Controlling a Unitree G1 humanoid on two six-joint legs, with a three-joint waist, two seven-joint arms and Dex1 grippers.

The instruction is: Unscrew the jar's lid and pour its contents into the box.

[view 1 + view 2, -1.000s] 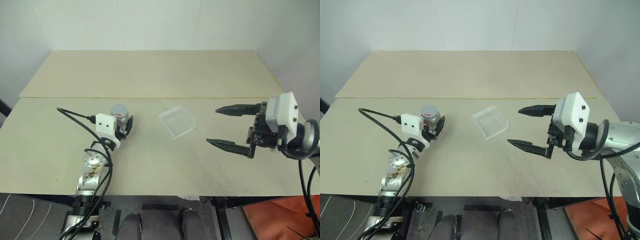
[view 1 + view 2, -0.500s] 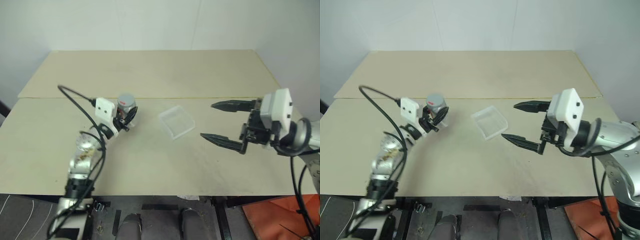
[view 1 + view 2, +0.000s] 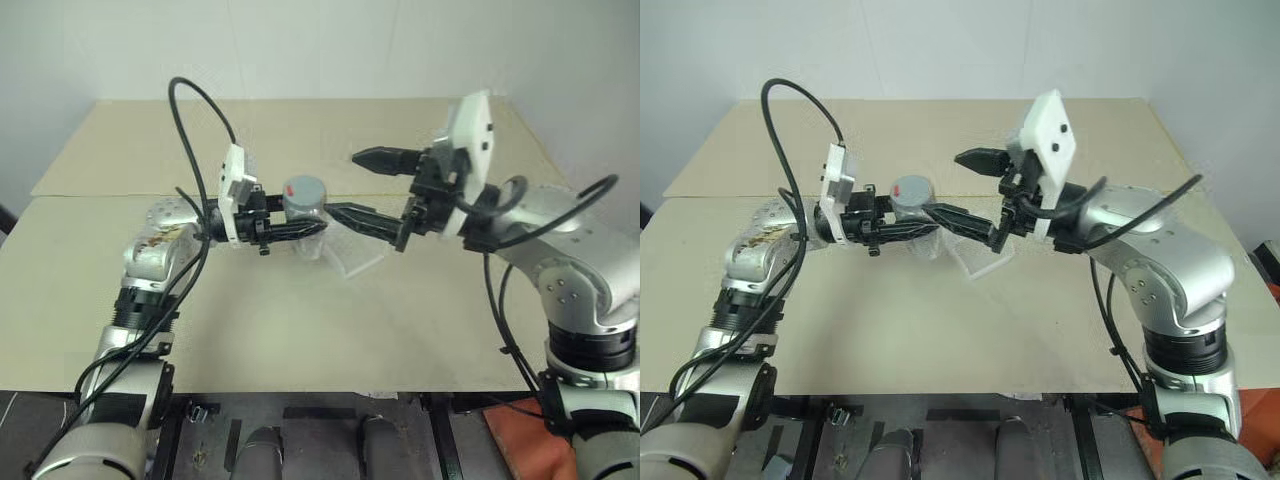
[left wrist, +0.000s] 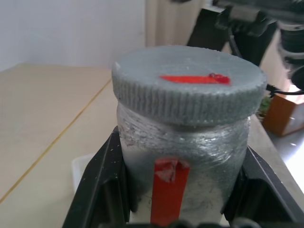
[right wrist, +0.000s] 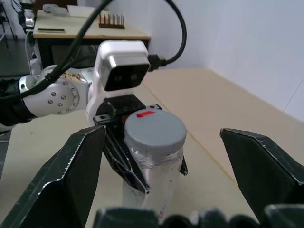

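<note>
Matt ribbed lid (image 4: 189,90), clear-plastic jar (image 4: 183,161)

grey lid (image 4: 189,92) w/ red mark; jar (image 4: 183,185) whitish, red label.

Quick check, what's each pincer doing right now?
Left pincer: shut on the jar, lid on.
Right pincer: open, holding nothing, its fingers still short of the lid.

Mid-air over the table (image 3: 150,330) the jar (image 3: 910,215) sits clamped in the left end effector (image 3: 300,228), lid (image 3: 303,190) up w/ open air above it. Right end effector (image 3: 362,188) faces it w/ fingers spread wide: both fingers still right of the lid, the near one's tip just at its edge, so the lid isn't in the gap yet. Box (image 3: 352,255) lies on the table below them; left arm's cable (image 3: 195,100) loops high behind.
</note>
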